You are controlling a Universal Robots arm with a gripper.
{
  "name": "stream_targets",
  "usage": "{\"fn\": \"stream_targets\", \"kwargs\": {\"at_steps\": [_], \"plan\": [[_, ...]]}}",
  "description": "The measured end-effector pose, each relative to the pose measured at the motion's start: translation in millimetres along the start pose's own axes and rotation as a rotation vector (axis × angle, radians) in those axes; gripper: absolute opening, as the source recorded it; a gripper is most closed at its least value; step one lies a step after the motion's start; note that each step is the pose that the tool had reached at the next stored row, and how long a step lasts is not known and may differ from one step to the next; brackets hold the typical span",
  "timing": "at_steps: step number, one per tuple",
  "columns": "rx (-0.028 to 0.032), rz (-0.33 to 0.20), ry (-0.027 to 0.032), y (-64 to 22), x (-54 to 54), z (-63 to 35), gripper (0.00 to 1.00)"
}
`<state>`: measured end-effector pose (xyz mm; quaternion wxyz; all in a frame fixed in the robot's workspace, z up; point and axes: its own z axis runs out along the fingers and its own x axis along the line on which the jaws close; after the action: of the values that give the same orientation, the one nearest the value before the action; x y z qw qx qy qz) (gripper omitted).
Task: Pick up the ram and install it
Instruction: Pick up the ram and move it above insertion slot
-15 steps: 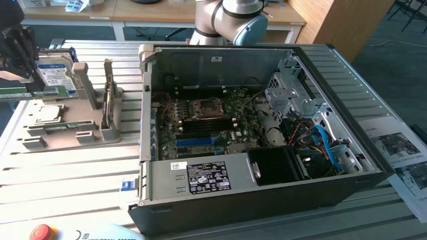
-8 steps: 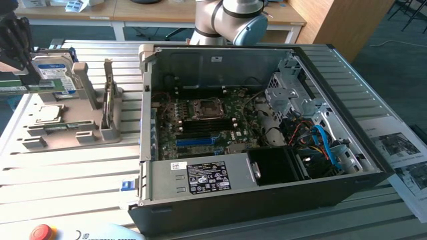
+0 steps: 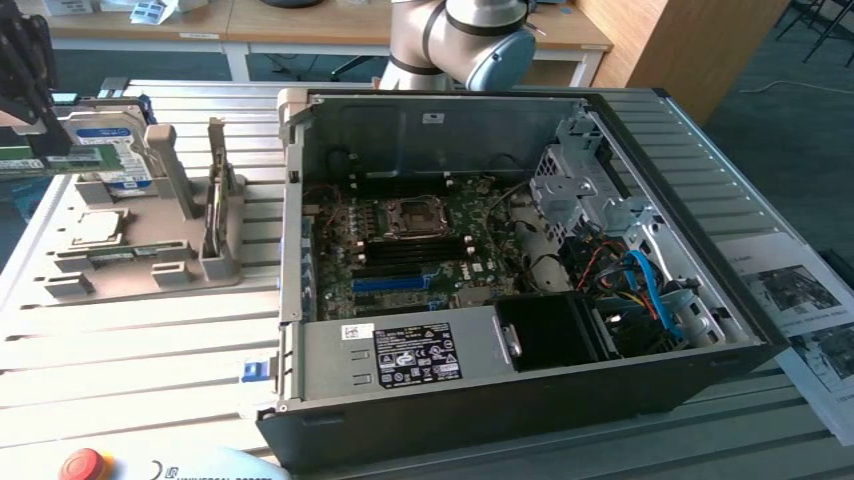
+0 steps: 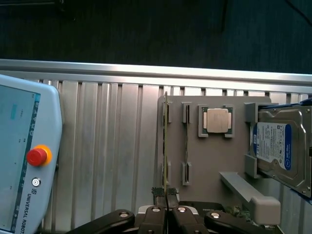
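Two black fingers (image 4: 158,192) with ridged pads are pinched almost together on the ram (image 4: 165,146), a thin, flat green board seen edge-on from the wrist. Held by the gripper (image 3: 40,148), it sits at the exterior view's upper left, beside a silver, blue-labelled hard drive (image 3: 118,150) standing in a moulded grey plastic tray (image 3: 134,278). The tray rests on a ribbed metal table (image 3: 134,345), to the exterior view's left of an open black computer case (image 3: 534,405).

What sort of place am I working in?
Probably a robotics lab bench for PC assembly: an open computer case on a slatted metal table, a parts fixture with a hard drive, and a teach pendant.
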<state>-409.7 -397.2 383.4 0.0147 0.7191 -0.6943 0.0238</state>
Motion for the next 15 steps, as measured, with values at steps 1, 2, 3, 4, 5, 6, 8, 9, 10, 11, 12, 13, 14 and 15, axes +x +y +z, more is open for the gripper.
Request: {"fn": "stream_targets", "kwargs": {"at_steps": [1,2,3,4,5,6,8,9,10,11,12,13,14,15], "plan": [[-0.0001,0.0,0.0007,0.0,0.1,-1.8,0.12],[-0.0001,0.0,0.0014,-0.1,0.2,-3.4,0.12],[0.0,0.0,0.0019,-0.1,0.3,-4.8,0.12],[0.0,0.0,0.0024,-0.1,0.3,-6.1,0.12],[-0.0001,0.0,0.0031,-0.1,0.4,-7.7,0.12],[-0.0001,0.0,0.0036,-0.1,0.5,-9.2,0.12],[-0.0001,0.0,0.0045,-0.2,0.7,-12.1,0.12],[-0.0001,0.0,0.0048,-0.1,0.7,-13.2,0.12],[-0.0001,0.0,0.0051,-0.2,0.8,-14.3,0.12],[-0.0002,0.0,0.0053,-0.2,0.9,-15.4,0.12],[-0.0001,0.0,0.0055,-0.2,0.9,-16.8,0.12],[-0.0002,0.0,0.0058,-0.2,1.0,-18.1,0.12],[0.0,0.0,0.0058,-0.2,1.0,-18.7,0.12],[0.0001,0.0,0.0057,-0.2,1.0,-18.7,0.12]]}}
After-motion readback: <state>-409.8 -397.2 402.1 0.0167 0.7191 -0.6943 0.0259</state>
